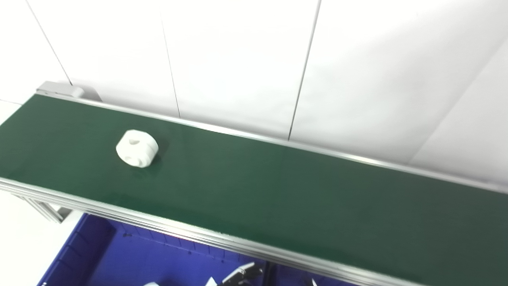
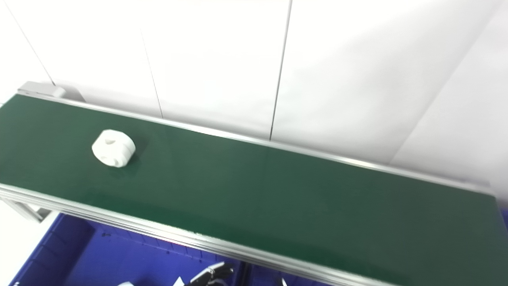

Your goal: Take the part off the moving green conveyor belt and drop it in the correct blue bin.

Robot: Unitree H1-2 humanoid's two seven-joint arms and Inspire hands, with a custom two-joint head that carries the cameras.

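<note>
1. Firstly, part (image 1: 137, 148): white, round, lying on the belt (image 1: 278, 186) at left of frame.
2. Bin (image 1: 119, 254): blue, lower left, below the belt's near rail.
3. Hand (image 1: 242, 275): only fingertips at bottom edge over the bin; which hand, and whether open or closed, cannot be told.

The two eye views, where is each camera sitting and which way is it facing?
Left eye view: on the head, looking down at the green conveyor belt; only fingertips show, low over the blue bin.
Right eye view: beside it, slightly rightward, same downward aim; the same fingertips show.
Shared: the white part on the belt's left stretch, and the white wall panels behind.
</note>
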